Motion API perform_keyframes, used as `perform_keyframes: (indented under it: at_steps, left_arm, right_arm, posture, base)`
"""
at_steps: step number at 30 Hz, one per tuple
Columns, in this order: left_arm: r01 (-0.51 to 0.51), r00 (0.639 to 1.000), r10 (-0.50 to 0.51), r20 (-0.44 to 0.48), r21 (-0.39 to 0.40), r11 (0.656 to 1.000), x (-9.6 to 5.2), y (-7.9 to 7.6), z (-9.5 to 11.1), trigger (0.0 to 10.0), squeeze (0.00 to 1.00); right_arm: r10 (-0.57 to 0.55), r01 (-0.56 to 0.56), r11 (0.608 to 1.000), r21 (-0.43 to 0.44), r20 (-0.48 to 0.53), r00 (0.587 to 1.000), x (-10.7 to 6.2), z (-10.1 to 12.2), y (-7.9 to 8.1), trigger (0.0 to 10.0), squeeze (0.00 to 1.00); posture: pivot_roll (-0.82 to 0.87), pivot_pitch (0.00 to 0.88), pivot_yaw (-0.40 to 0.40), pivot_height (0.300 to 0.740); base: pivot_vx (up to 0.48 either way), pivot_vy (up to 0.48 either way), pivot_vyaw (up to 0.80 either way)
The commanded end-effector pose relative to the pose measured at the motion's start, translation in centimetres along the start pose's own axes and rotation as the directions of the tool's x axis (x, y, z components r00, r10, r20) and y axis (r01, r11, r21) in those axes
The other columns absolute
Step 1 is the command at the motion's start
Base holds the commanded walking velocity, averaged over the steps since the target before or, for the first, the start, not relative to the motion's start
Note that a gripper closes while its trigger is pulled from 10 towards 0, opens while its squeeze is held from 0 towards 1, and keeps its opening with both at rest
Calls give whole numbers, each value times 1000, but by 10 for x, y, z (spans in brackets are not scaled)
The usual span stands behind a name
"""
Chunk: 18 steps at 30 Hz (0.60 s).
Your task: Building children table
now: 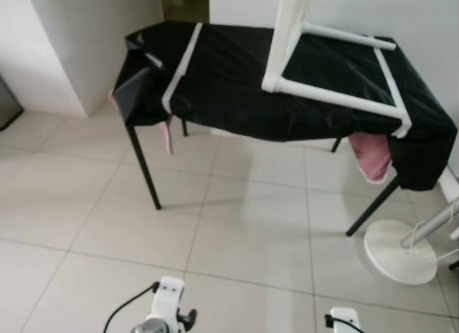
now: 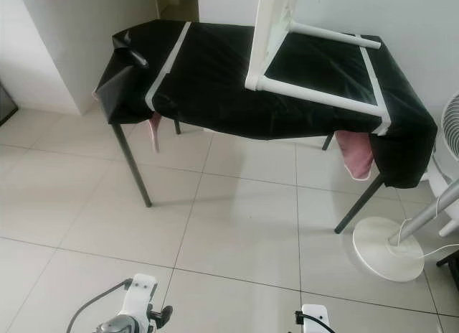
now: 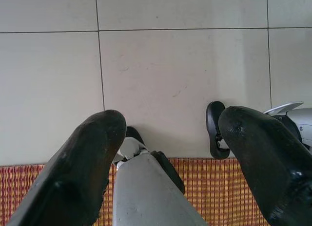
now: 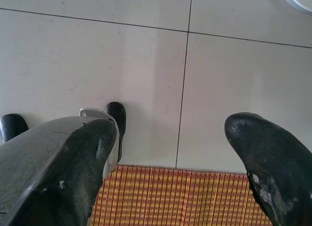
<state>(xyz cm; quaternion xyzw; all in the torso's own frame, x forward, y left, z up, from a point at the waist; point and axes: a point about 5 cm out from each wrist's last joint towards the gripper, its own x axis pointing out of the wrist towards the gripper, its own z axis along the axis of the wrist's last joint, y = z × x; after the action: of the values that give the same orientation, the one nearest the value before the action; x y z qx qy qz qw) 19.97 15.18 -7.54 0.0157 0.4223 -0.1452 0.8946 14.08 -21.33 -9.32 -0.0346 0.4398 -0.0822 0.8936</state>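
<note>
A white children's table frame (image 1: 326, 96) lies tipped on a bigger table draped in black sheet (image 1: 229, 67). One part of the frame stands upright and its rails rest flat on the sheet. Both arms hang low in front of my body, far from that table, with the left wrist (image 1: 163, 311) and right wrist (image 1: 344, 320) at the bottom edge. My left gripper (image 3: 170, 133) points down at the floor tiles, open, nothing between its fingers. My right gripper (image 4: 170, 138) also points down, open and empty.
A fan's round white base (image 1: 398, 250) stands on the tiles by the table's right front leg. Pink cloth (image 1: 373, 155) hangs from under the sheet. A white wall corner (image 1: 72, 39) stands at the left. A red-yellow woven mat (image 3: 229, 187) lies by my feet.
</note>
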Motion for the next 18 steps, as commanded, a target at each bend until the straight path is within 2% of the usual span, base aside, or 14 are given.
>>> perform_keyframes:
  at_steps: [1, 18]
  left_arm:
    - [-79, 996, 79, -31, -4, 997, -2, 4, -7, 10000, 0]
    - [-85, 996, 85, -33, -9, 996, -2, 5, -7, 10000, 0]
  right_arm:
    - [2, -2, 1000, -4, -27, 1000, -1, -6, -1, 10000, 0]
    - [-2, 2, 1000, 8, -32, 999, -2, -7, -2, 10000, 0]
  posture:
    - [3, 0, -44, 740]
    - [-3, 0, -43, 740]
  base:
    - [0, 0, 0]
    - [0, 0, 0]
